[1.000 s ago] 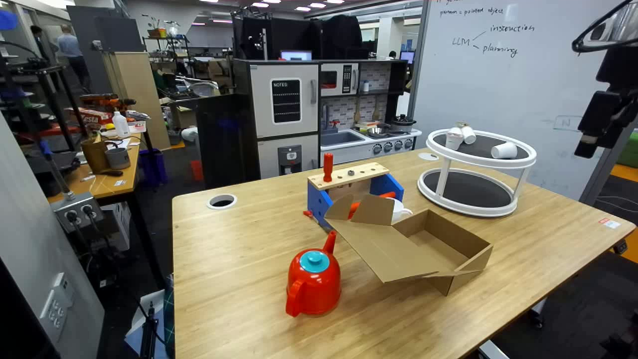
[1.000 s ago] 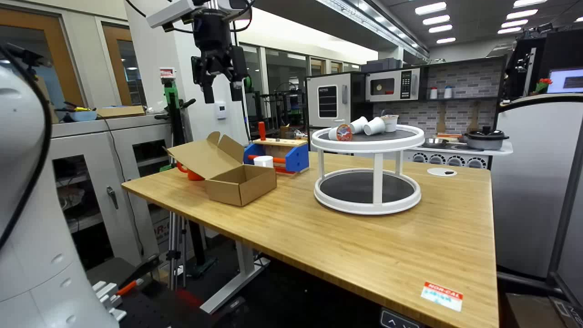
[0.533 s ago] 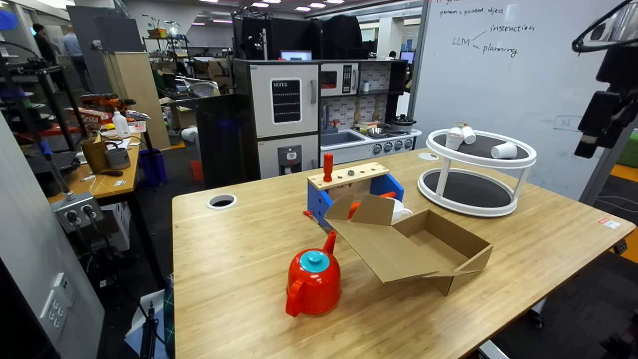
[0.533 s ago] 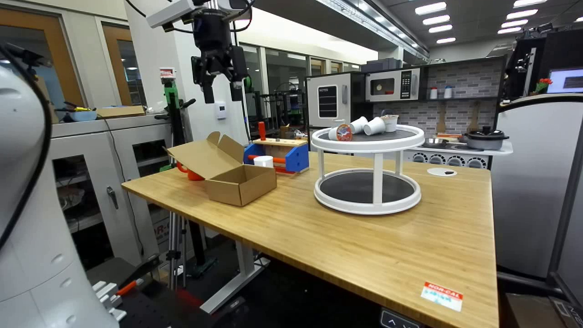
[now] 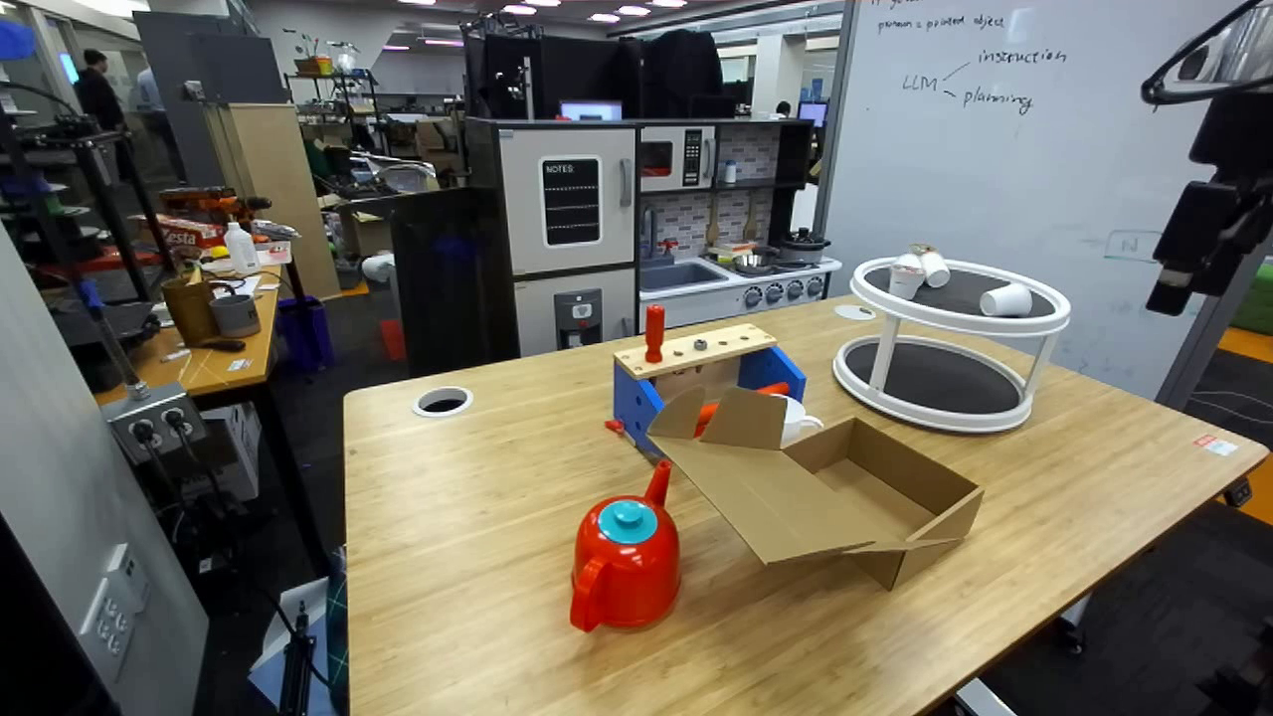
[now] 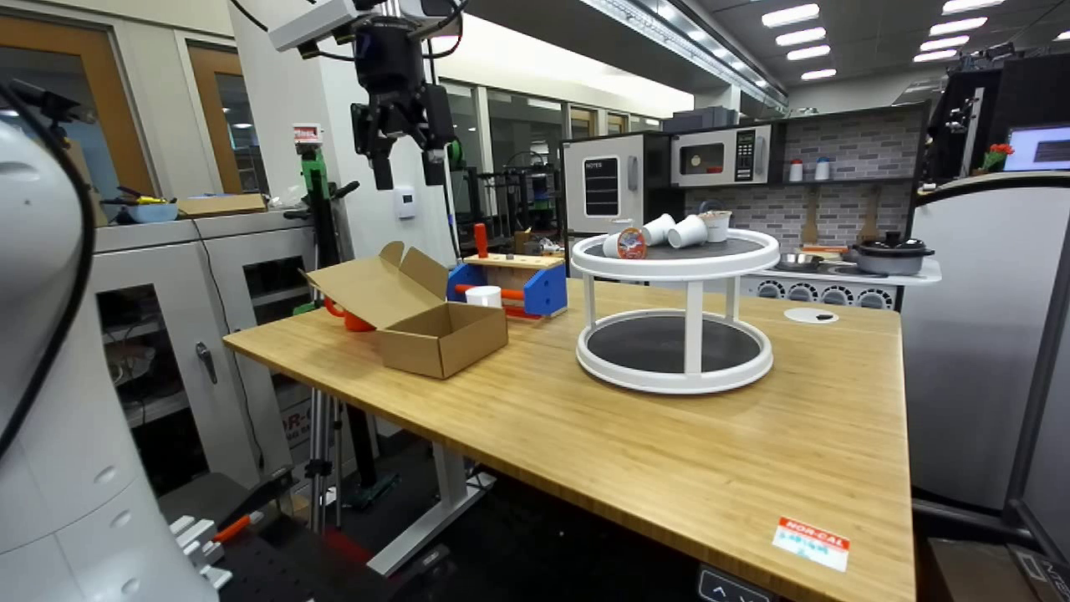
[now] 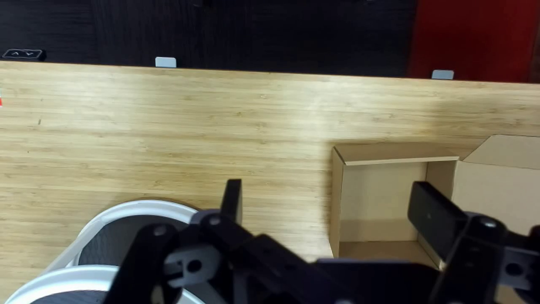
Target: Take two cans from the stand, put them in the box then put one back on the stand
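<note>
Can's red lid: an ext. vw only

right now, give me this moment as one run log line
gripper: open, raised, holding nothing; cans: on upper tier of stand; box: open, no can seen inside

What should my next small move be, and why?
Probably ease the gripper across toward the stand, jaws open: it holds nothing, the cans sit on the stand's upper tier, none shows in the box, and the wrist view catches the stand only partly, in a corner.
</note>
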`<action>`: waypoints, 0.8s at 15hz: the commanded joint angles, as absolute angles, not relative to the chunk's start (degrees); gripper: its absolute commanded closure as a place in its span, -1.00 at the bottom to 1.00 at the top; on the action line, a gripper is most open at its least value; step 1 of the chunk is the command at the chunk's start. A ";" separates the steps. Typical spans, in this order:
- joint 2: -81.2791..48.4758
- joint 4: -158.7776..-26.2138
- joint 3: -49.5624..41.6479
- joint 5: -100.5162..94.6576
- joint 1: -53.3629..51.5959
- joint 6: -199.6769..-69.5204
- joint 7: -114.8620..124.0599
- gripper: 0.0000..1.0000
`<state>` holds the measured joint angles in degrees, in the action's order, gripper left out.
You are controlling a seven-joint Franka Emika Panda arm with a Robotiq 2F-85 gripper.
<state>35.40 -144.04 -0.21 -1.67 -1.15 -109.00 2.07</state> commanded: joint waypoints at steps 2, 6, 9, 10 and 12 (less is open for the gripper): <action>33.35 -142.88 0.86 -4.07 -0.82 -108.63 -0.05 -1.00; 28.54 -142.92 2.53 -13.12 -0.08 -112.26 1.23 -1.00; 25.64 -142.56 1.58 -11.71 -0.87 -114.85 1.16 -1.00; 24.94 -142.32 1.35 -10.80 -1.03 -115.45 1.07 -1.00; 23.81 -141.38 0.52 -7.59 -1.59 -115.82 0.10 -1.00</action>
<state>25.65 -143.40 1.53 -11.24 -1.12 -115.62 1.39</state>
